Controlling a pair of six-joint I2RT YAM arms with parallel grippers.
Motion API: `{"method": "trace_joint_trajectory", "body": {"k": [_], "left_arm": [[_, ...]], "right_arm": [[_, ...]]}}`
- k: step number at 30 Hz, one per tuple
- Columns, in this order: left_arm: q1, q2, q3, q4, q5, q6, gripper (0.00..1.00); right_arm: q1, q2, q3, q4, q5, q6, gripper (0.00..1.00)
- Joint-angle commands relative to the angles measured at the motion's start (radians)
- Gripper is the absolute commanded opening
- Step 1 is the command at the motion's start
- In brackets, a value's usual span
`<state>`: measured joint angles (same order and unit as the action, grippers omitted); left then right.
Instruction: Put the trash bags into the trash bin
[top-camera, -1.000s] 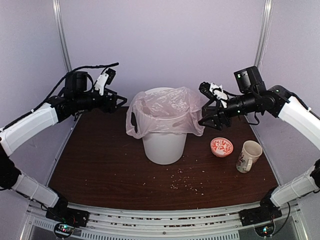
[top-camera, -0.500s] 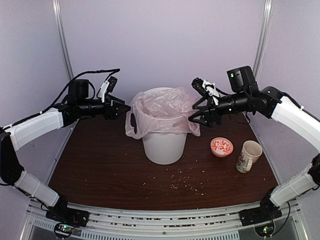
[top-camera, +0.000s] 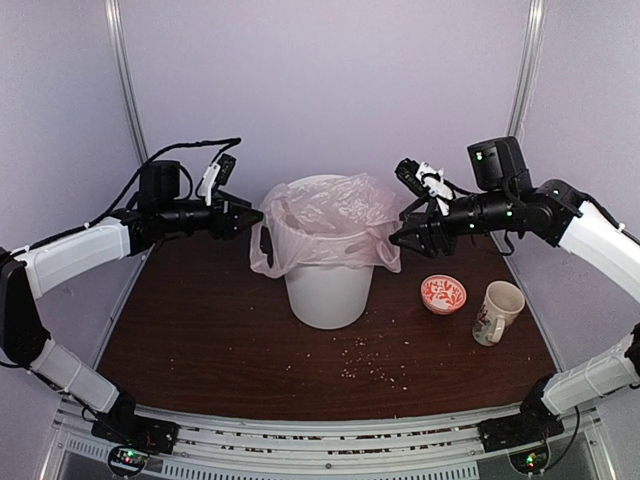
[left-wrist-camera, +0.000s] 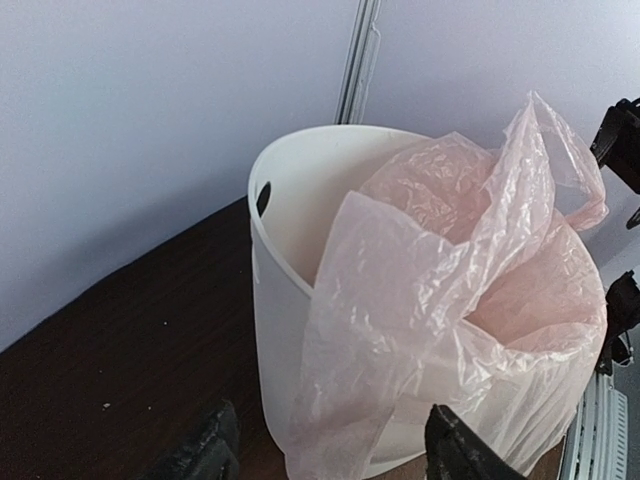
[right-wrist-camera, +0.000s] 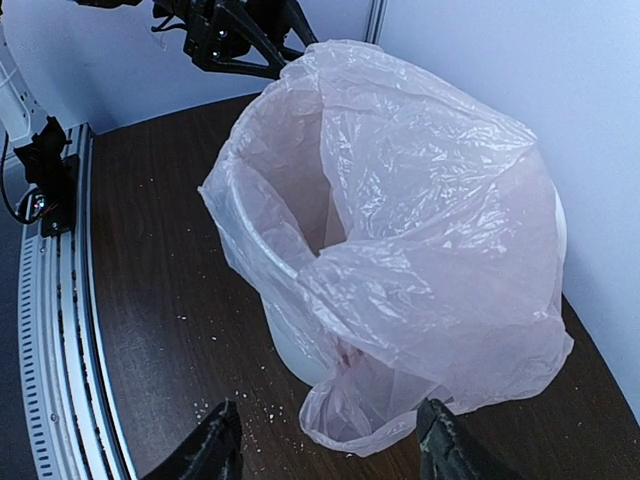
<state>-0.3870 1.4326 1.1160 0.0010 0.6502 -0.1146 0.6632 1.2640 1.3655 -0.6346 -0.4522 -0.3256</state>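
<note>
The white trash bin (top-camera: 325, 295) stands at the back middle of the brown table. The pale-pink trash bag (top-camera: 330, 215) lines it, its edges draped over the rim and hanging down the outside. My left gripper (top-camera: 254, 216) is open and empty, level with the rim just left of the bin. In the left wrist view the left gripper (left-wrist-camera: 325, 462) faces the bag (left-wrist-camera: 440, 290) and the bin (left-wrist-camera: 275, 300). My right gripper (top-camera: 402, 236) is open and empty just right of the bin. In the right wrist view the right gripper (right-wrist-camera: 330, 450) looks down on the bag (right-wrist-camera: 420, 200), a handle loop hanging low over the bin wall (right-wrist-camera: 288, 348).
A small pink patterned bowl (top-camera: 443, 294) and a floral mug (top-camera: 496, 311) stand right of the bin. Crumbs (top-camera: 375, 370) are scattered on the table in front. Metal rails (top-camera: 320, 440) run along the near edge.
My left gripper has dropped a little beside the bin's rim. My right gripper went in to the bag and has drawn back a little to the right. The bag's right edge has shifted slightly.
</note>
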Motion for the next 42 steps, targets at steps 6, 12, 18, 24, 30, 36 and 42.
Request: {"method": "trace_joint_trajectory", "body": {"k": [6, 12, 18, 24, 30, 36, 42], "left_arm": [[-0.039, 0.023, -0.006, 0.06, -0.034, -0.025, 0.6], [-0.06, 0.041, 0.01, 0.051, -0.067, -0.034, 0.56], [-0.068, 0.048, 0.018, 0.05, -0.065, -0.032, 0.45], [-0.07, 0.056, 0.033, 0.059, -0.047, -0.037, 0.37], [-0.074, 0.056, 0.038, 0.065, -0.029, -0.04, 0.24], [-0.076, 0.049, 0.034, 0.069, -0.04, -0.037, 0.1], [-0.075, 0.035, 0.049, 0.076, -0.104, -0.041, 0.03]], "right_arm": [[0.068, 0.035, 0.008, -0.027, -0.035, -0.051, 0.58], [0.07, 0.066, 0.021, 0.132, 0.054, 0.036, 0.58], [0.07, 0.09, 0.033, 0.206, 0.079, 0.093, 0.56], [0.07, 0.129, 0.065, 0.237, 0.073, 0.131, 0.6], [0.07, 0.189, 0.103, 0.267, 0.165, 0.209, 0.61], [0.07, 0.2, 0.11, 0.296, 0.22, 0.247, 0.32], [0.046, 0.152, 0.098, 0.306, 0.203, 0.247, 0.0]]}}
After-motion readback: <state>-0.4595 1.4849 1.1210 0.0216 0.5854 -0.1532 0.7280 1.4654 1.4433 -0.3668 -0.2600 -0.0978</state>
